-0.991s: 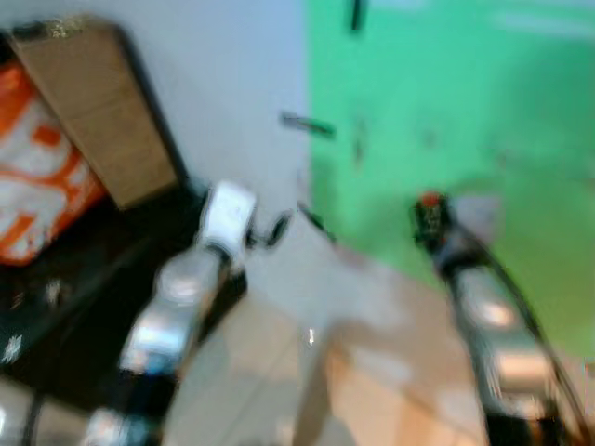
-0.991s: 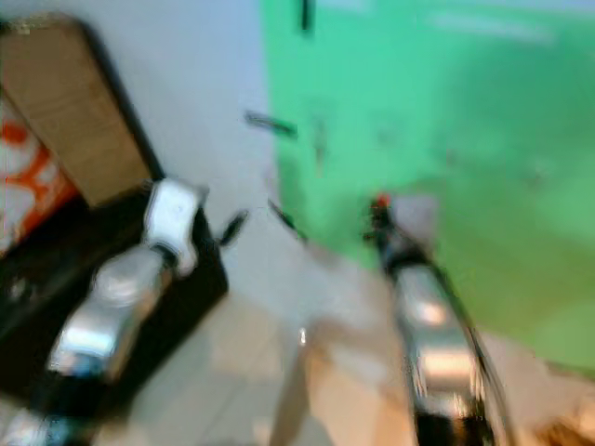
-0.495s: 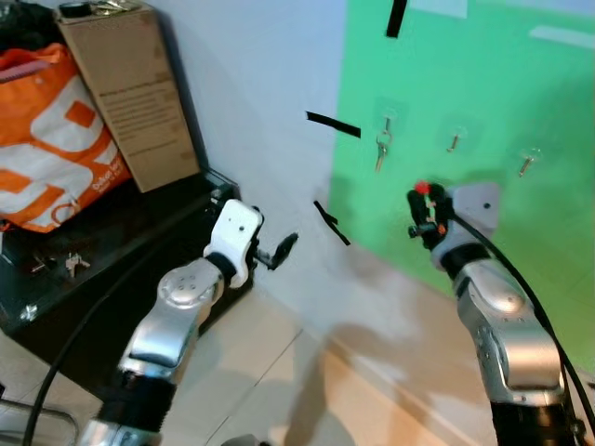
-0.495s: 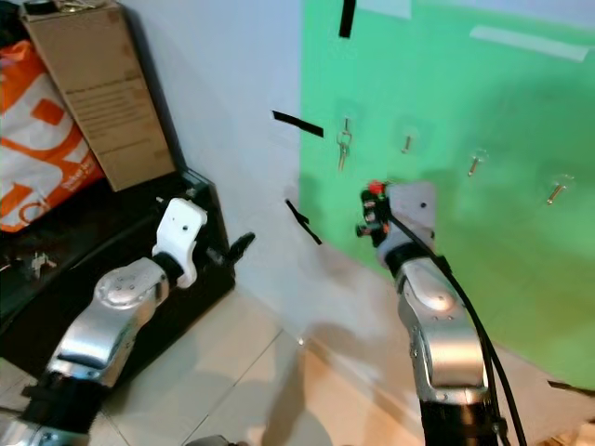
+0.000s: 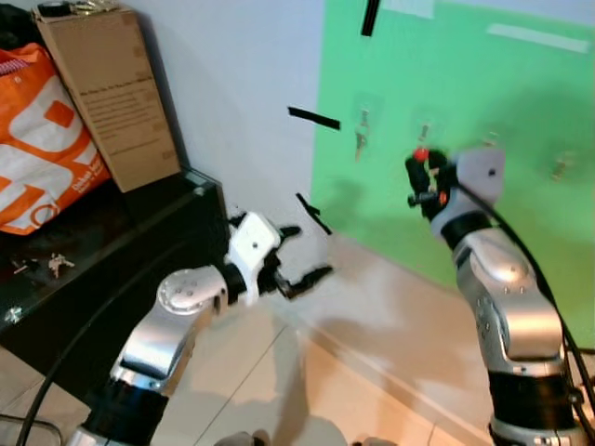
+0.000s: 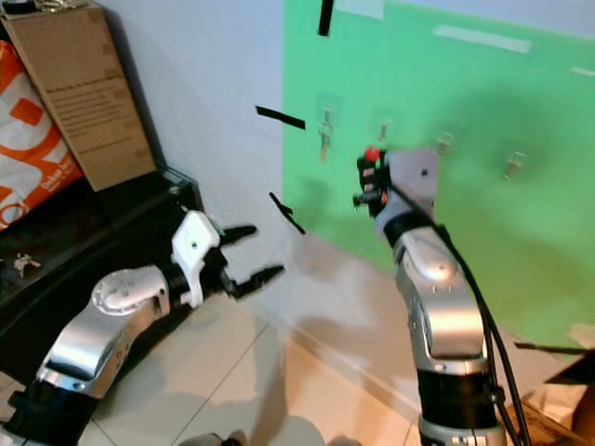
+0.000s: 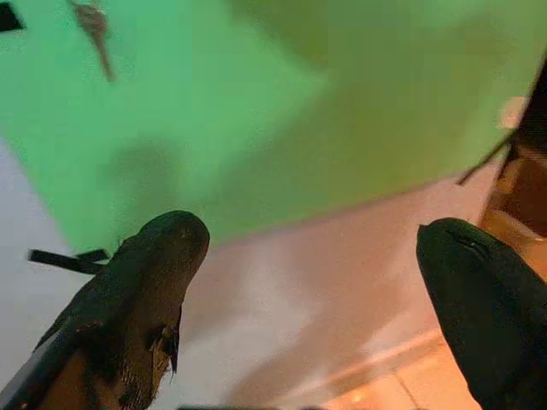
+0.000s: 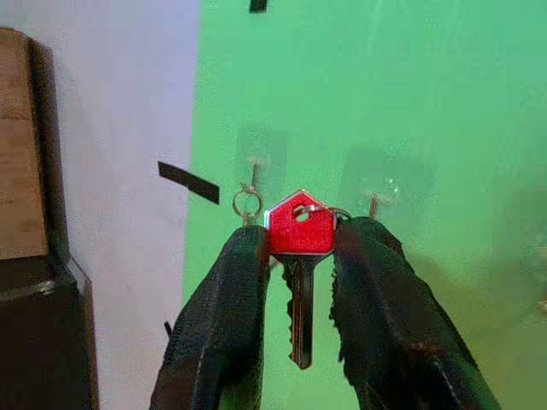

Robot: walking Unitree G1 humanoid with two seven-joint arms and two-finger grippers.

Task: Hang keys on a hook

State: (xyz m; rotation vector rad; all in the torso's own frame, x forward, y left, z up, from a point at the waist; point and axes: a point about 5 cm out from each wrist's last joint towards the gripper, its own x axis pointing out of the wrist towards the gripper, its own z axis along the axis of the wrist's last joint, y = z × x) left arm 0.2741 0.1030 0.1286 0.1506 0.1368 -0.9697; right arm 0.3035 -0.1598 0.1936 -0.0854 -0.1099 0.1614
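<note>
Green wall [image 5: 446, 84] with hooks [image 8: 373, 203], right gripper [image 8: 299, 256] clamping red key [image 8: 300, 232]

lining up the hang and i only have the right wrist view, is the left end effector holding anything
Observer: No. The left end effector is open with nothing between its fingers, low by the white wall.
Operator: any keys left behind
Observer: Yes, small silver keys lie on the black cabinet top.
Operator: how far is my red key from the hooks
Observer: The right end effector holds the red-headed key raised just before the green panel, beside the hook already carrying a key.
</note>
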